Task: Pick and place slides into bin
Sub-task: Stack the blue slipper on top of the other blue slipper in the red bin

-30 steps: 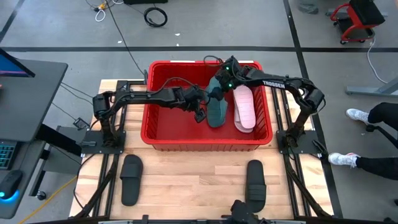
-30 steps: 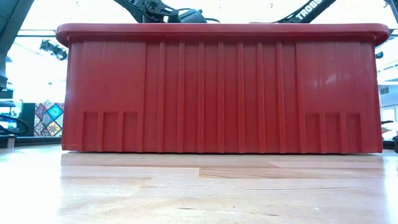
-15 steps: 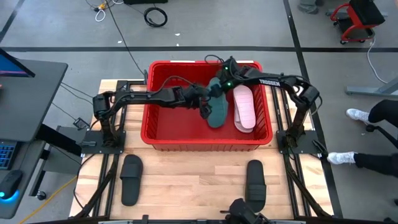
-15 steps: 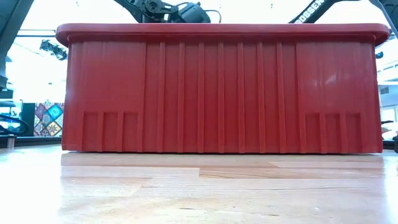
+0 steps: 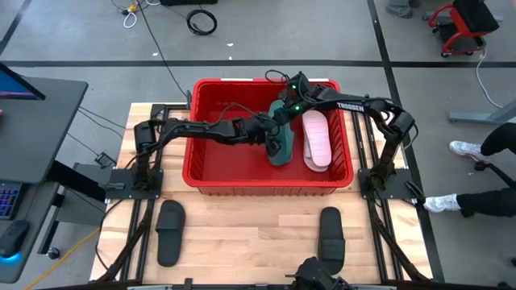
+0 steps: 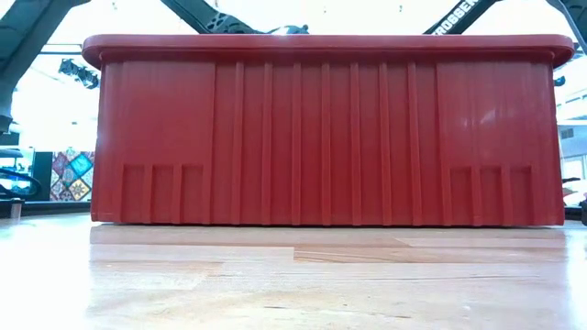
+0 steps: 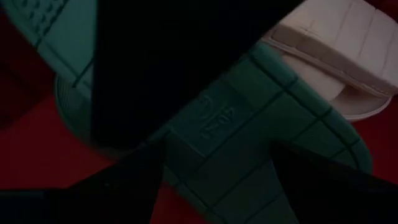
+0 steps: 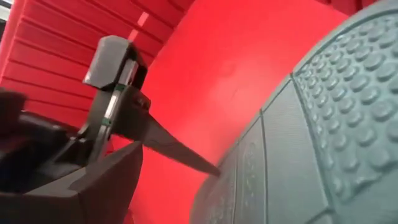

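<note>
My left tool [image 5: 276,143] and right tool [image 5: 284,109] gape wide over the teal slide [image 5: 280,145] in the red bin [image 5: 211,179], frame centre. Two black slides [image 5: 170,231] lie on the wooden counter [image 5: 242,238] lower down; grey floor [image 5: 81,32] surrounds.

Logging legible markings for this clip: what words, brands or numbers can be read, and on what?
"TROSSEN": white lettering on the right arm, over the red bin in the high view.
Part of that lettering shows in the low view, cut off and not readable whole.
Moulded mark on the sole of the teal slide in the left wrist view: too dim to read.
No other text is legible.
</note>
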